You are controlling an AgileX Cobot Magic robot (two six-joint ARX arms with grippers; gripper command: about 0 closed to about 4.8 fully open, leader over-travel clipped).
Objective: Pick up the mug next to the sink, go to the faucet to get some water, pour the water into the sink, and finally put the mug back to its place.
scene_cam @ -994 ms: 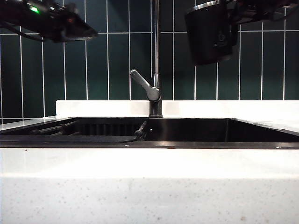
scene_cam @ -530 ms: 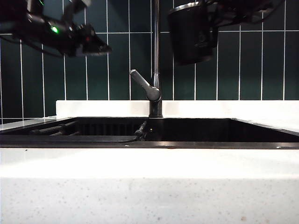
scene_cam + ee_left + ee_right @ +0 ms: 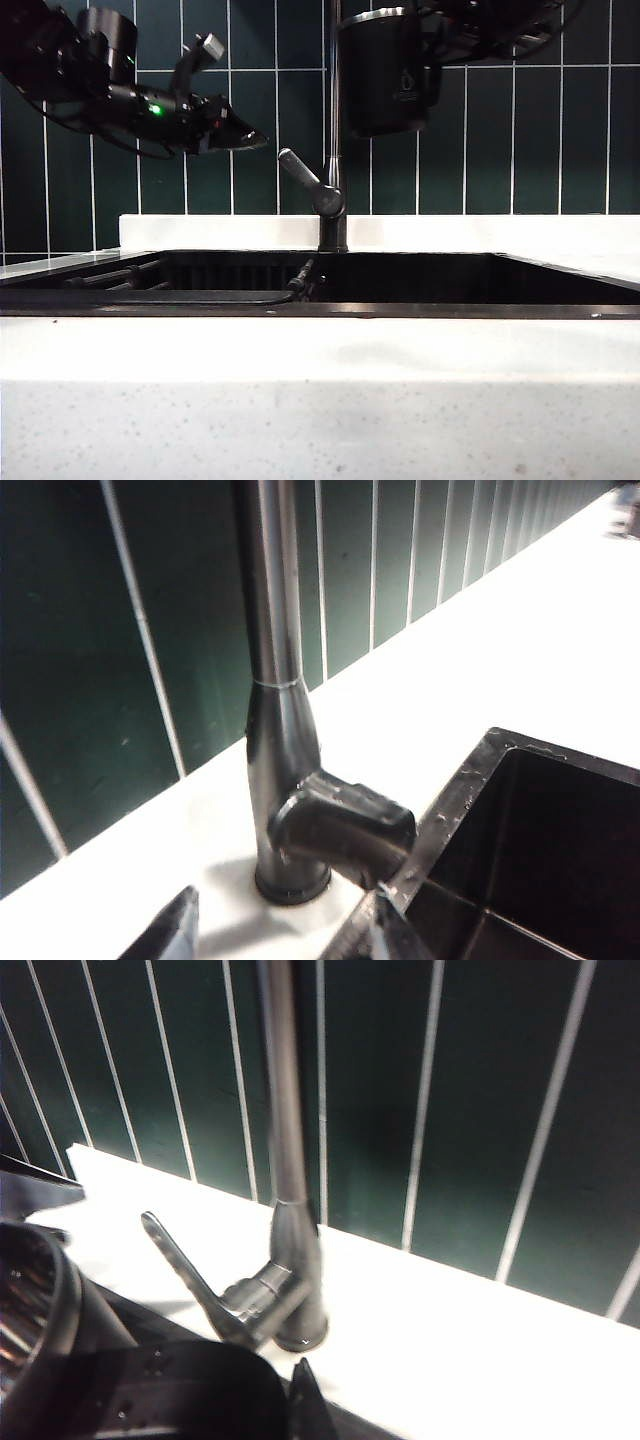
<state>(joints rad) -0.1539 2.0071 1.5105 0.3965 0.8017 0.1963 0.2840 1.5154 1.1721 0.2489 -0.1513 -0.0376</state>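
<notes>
We see the mug (image 3: 378,72) — matte black, silver-rimmed, pale logo on its side — held high beside the faucet (image 3: 333,120) pipe, above the sink (image 3: 400,280), clamped in the right gripper (image 3: 440,45) fingers. The left gripper (image 3: 235,135) hangs near the lever, fingers apart.

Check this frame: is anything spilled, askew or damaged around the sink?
Nothing stands out. The right claw holds the mug upright beside the faucet, the left claw is open near the lever, and no water is running. The sink and counter look intact.
</notes>
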